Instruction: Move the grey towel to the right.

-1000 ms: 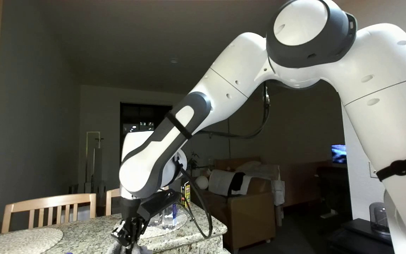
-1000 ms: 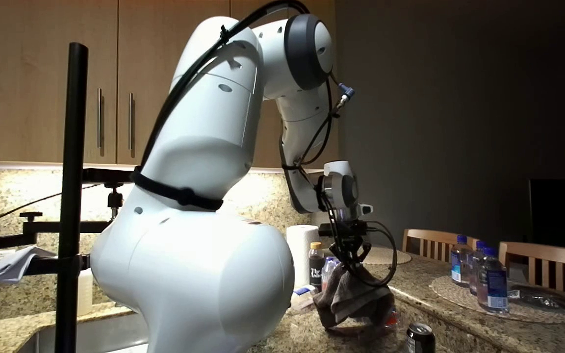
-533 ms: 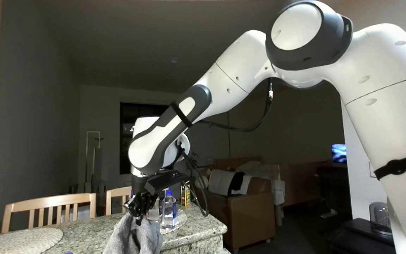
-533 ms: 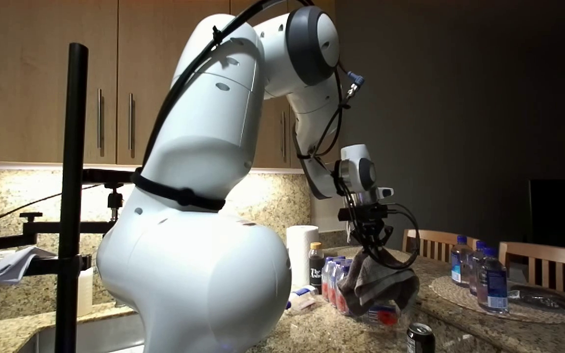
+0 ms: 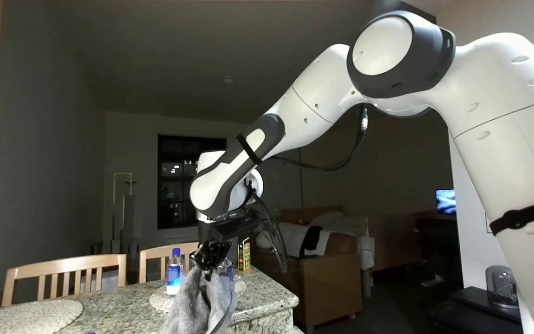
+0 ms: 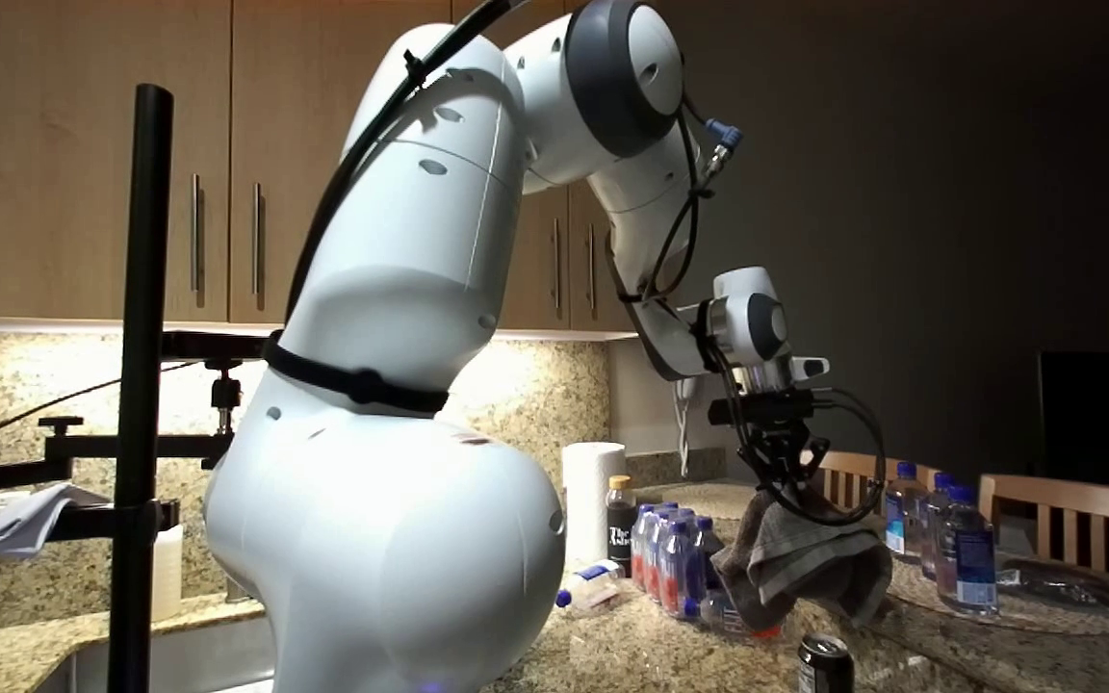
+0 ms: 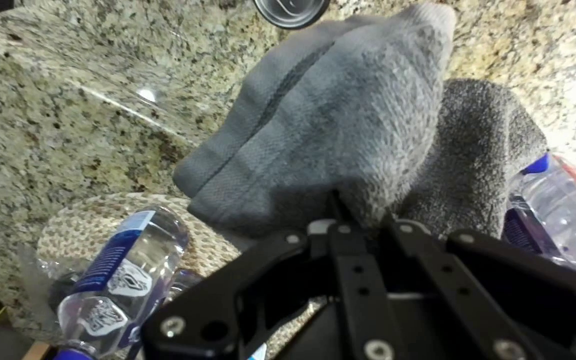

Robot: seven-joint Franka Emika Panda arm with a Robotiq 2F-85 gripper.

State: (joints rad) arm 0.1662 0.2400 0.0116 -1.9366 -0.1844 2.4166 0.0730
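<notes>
"How far along was it?"
"The claw (image 7: 363,212) was clamped on the grey towel (image 6: 805,558), which hung lower right in an exterior view; lifting looked done."
"What remained?"
"Lowering and release, I judged."

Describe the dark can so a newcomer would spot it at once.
In an exterior view, follow the robot's white arm down to the grey towel hanging from it. Below the towel, at the picture's bottom edge, stands the dark can. It is black and silver-topped, unlike the blue-capped bottles nearby.
</notes>
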